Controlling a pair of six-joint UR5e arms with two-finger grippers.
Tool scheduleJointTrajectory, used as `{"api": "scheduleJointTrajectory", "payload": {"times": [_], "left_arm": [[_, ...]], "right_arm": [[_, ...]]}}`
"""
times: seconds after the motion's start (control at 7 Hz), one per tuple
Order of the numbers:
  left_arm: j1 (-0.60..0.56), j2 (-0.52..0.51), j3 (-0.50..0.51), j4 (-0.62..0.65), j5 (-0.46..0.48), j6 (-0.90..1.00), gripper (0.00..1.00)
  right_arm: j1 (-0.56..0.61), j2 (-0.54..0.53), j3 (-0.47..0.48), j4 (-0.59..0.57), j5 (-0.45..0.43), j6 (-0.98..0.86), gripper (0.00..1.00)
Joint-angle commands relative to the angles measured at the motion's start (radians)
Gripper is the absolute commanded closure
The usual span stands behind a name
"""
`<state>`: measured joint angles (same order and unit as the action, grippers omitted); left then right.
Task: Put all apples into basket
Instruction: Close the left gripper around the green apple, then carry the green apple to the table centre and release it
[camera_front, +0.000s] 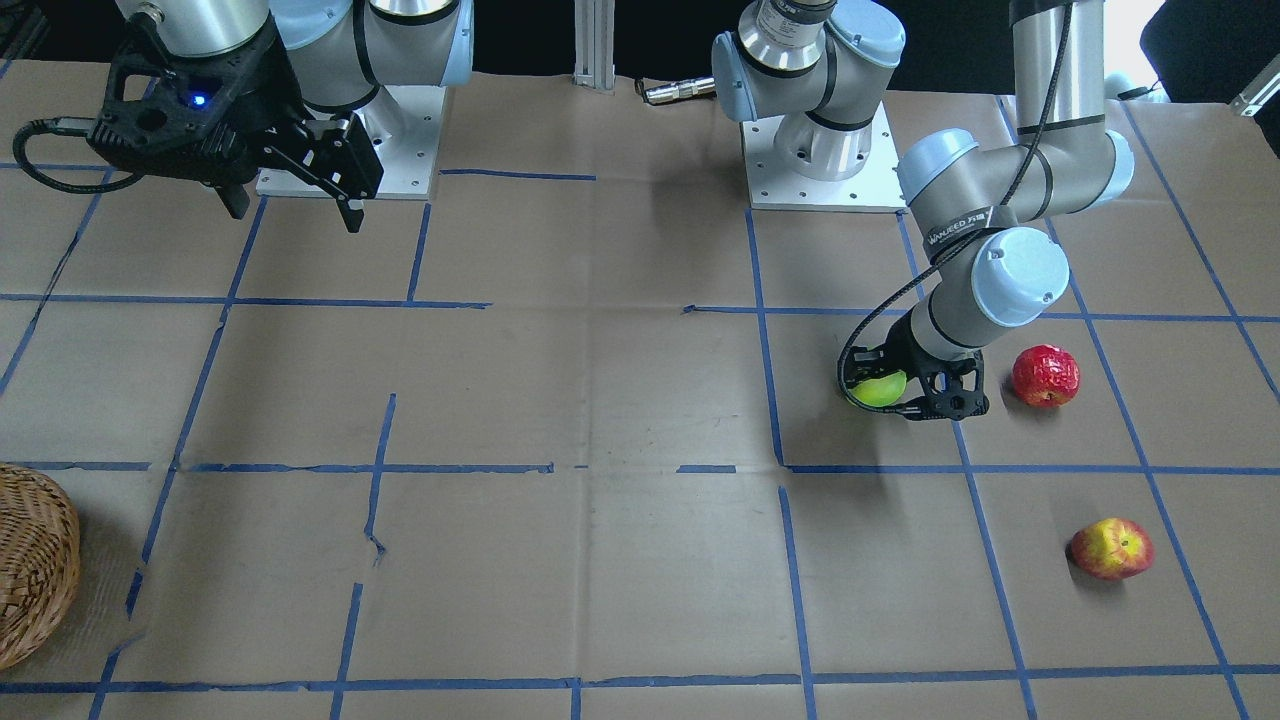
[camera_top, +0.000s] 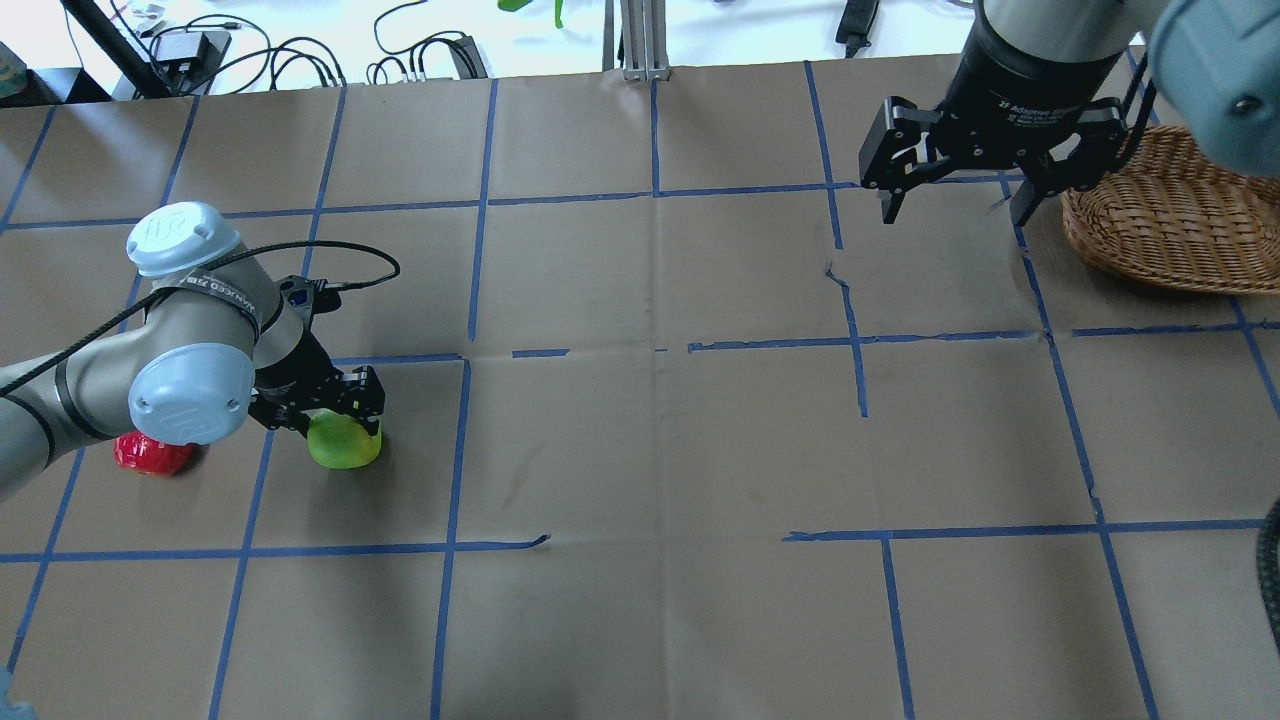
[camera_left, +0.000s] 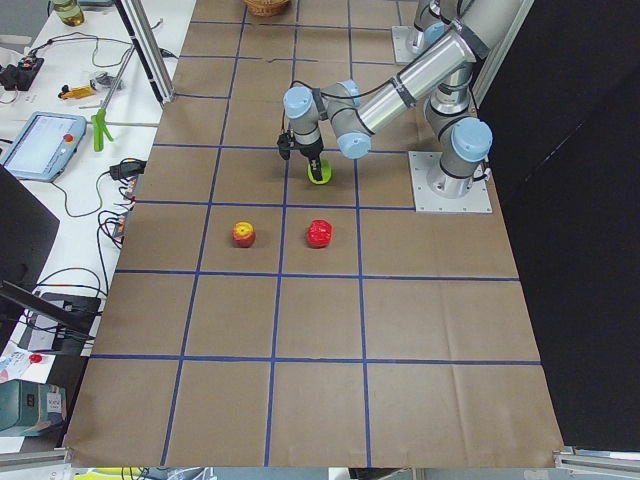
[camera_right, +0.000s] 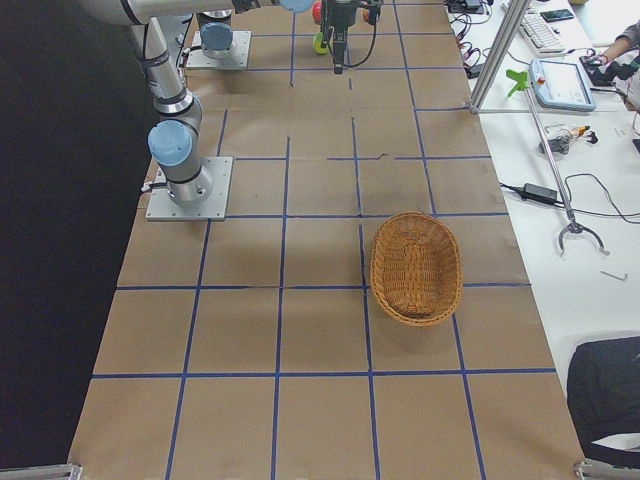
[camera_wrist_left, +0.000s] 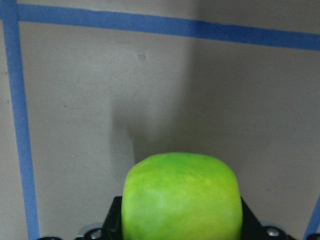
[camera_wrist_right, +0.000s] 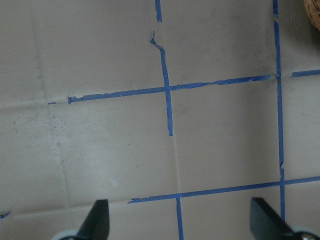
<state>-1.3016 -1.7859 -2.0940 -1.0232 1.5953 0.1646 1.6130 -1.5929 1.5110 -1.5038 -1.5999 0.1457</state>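
1. Left gripper (camera_top: 338, 418) sits low at the middle left of the overhead view, closed on the green apple (camera_top: 345, 447). In the left wrist view its dark fingers press against both flanks of the fruit. I cannot tell whether the apple rests on the surface (camera_top: 640, 450) or is just clear of it.
2. Right gripper (camera_top: 955, 212) hangs at the upper right of the overhead view. Its jaws are spread wide and hold nothing, and only taped paper shows beneath them in the right wrist view.
3. The basket (camera_top: 1150, 255) lies at the far upper right of the overhead view, just beside the right gripper. What shows of it in that view holds no apples.
4. The red apple (camera_front: 1046, 375) lies on the surface just beside the left gripper, at the middle right of the front-facing view.
5. The red-and-yellow apple (camera_front: 1112, 548) lies lower right in that view, near the red one but apart from it.
6. The relation that matters: the basket is well apart from the gripped apple, up and to the right in the overhead view. The left arm is nearer all three apples and the right arm nearer the basket, so the carry probably means a long reach across or a hand-over.
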Motion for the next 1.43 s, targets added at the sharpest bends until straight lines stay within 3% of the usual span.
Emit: {"api": "scheduleJointTrajectory", "payload": {"times": [0.0,0.14,0.43,0.71,1.0,1.29], "left_arm": [[-0.021,0.029,0.04,-0.003,-0.041,-0.005,0.73],[-0.071,0.066,0.116,-0.058,-0.111,-0.007,0.73],[-0.303,0.013,0.297,-0.112,-0.109,-0.057,0.73],[-0.53,-0.19,0.51,-0.144,-0.098,-0.201,0.73],[-0.62,-0.398,0.716,-0.199,-0.058,-0.278,0.73],[-0.64,-0.446,0.732,-0.199,-0.058,-0.3,0.72]], "right_arm": [[0.001,-0.001,0.0,-0.001,0.0,0.0,0.0],[0.001,-0.001,0.0,0.001,0.0,0.0,0.0],[0.001,-0.001,0.0,-0.001,0.001,0.0,0.0],[0.001,-0.001,0.0,-0.003,0.001,0.0,0.0],[0.001,-0.001,-0.002,-0.003,0.001,0.002,0.0],[0.001,-0.001,-0.003,-0.003,0.001,0.002,0.0]]}}
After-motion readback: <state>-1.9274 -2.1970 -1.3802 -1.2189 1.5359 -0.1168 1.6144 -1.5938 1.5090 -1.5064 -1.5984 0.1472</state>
